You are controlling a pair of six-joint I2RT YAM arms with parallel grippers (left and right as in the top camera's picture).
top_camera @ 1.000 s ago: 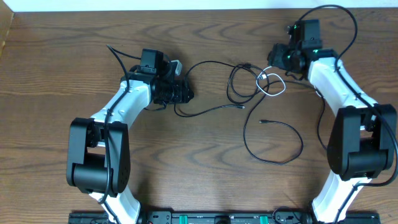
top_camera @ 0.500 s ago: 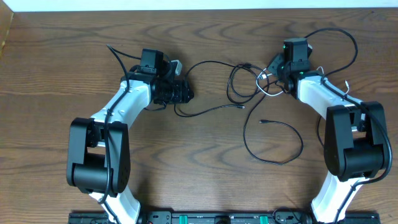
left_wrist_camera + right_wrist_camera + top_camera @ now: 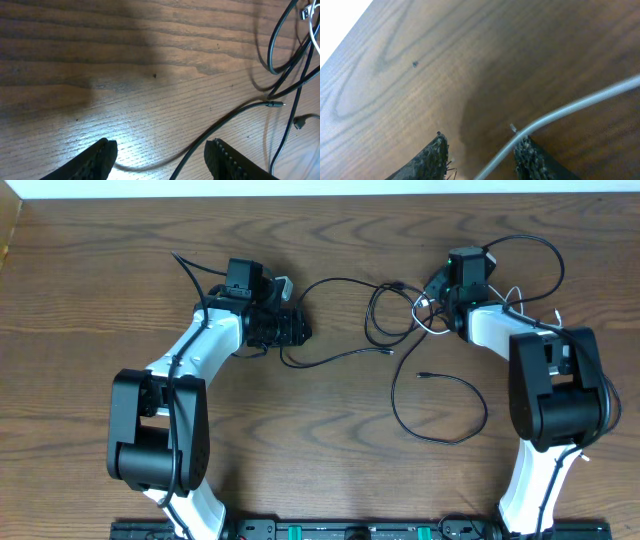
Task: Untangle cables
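The thin black cord (image 3: 345,281) runs from beside my left gripper (image 3: 300,332) to loops at the table's middle, with another long curl (image 3: 470,395) nearer the front. The white cord (image 3: 441,323) lies coiled against those loops. In the left wrist view my left gripper (image 3: 162,160) is open low over the wood, and the black cord (image 3: 235,112) passes between its fingers, close to the right one. My right gripper (image 3: 434,297) is at the white coil. Its jaws (image 3: 480,157) stand apart with the white cord (image 3: 570,107) running between them, against the right finger (image 3: 530,157).
Thicker black wires (image 3: 548,252) arch up from the right arm at the back right, and another (image 3: 186,265) trails behind the left arm. The table's far edge (image 3: 320,194) is well behind both grippers. A white plug end (image 3: 305,13) shows at the left wrist view's top right.
The right arm has come down onto the white coil, and its jaws have narrowed around the white cord. The left arm and the black cord have stayed still.
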